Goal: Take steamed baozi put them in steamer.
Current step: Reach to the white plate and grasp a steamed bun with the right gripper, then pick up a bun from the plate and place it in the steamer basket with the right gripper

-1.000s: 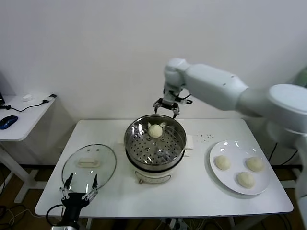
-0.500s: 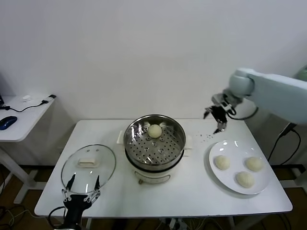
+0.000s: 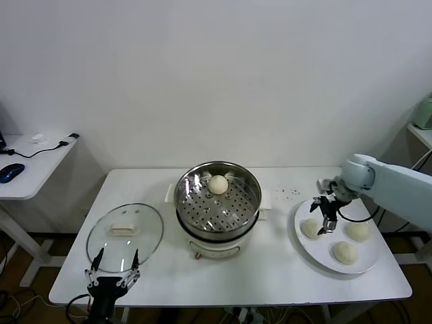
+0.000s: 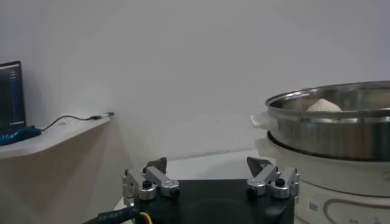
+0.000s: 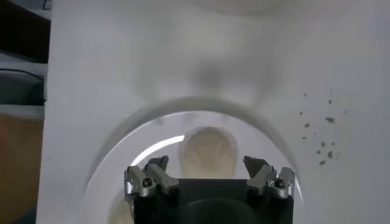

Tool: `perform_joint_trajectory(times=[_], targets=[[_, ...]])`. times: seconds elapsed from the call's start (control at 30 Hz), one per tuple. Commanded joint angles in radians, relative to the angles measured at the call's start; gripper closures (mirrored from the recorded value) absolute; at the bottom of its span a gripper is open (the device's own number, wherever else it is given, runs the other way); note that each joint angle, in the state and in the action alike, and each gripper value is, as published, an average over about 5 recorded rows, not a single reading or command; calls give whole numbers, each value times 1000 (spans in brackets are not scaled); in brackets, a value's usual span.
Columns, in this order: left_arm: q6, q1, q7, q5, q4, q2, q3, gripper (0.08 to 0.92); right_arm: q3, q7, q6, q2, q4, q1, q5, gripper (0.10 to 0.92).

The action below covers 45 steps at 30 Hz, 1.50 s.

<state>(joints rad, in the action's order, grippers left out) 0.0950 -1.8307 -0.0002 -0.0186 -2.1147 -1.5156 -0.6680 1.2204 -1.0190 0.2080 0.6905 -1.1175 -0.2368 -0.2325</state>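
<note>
The steamer (image 3: 218, 202) is a shiny steel pot on a cream base at the table's middle, with one baozi (image 3: 217, 183) on its perforated tray at the back. Three more baozi lie on the white plate (image 3: 307, 246) at the right: one on the left (image 3: 310, 229), one at the back right (image 3: 358, 231), one in front (image 3: 345, 252). My right gripper (image 3: 325, 217) is open and hangs just above the left baozi, which shows between its fingers in the right wrist view (image 5: 207, 151). My left gripper (image 3: 113, 275) is open and empty, parked well above the table's front left edge.
A round glass lid (image 3: 125, 235) with a white handle lies flat on the table left of the steamer. A side desk (image 3: 30, 162) with a blue mouse and a cable stands at the far left. Dark specks (image 3: 291, 192) dot the table behind the plate.
My right gripper has moved from above the steamer's back rim to the right and down, to just above the left baozi on the plate. The left arm has not moved.
</note>
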Motion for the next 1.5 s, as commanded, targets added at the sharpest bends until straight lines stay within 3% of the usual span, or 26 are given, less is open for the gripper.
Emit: perform_joint_trajectory(times=[0.03, 0.37, 0.7, 0.83, 1.13, 1.5], targets=[[1, -3, -1, -4, 5, -3, -3, 177, -149, 15, 24, 53, 131, 154, 76, 203], [3, 1, -1, -10, 17, -4, -4, 177, -154, -10, 18, 90, 163, 153, 82, 219], [7, -1, -2, -11, 16, -4, -5, 177, -136, -26, 22, 85, 157, 126, 58, 468], [9, -4, -2, -11, 13, -4, -7, 177, -106, -24, 26, 61, 136, 74, 17, 502], [11, -10, -2, -13, 4, -4, -1, 177, 200, -35, 23, 50, 81, -323, -251, 508], [18, -11, -2, -18, 7, -1, 22, 177, 443, -19, 66, 371, 72, -692, -680, 506]])
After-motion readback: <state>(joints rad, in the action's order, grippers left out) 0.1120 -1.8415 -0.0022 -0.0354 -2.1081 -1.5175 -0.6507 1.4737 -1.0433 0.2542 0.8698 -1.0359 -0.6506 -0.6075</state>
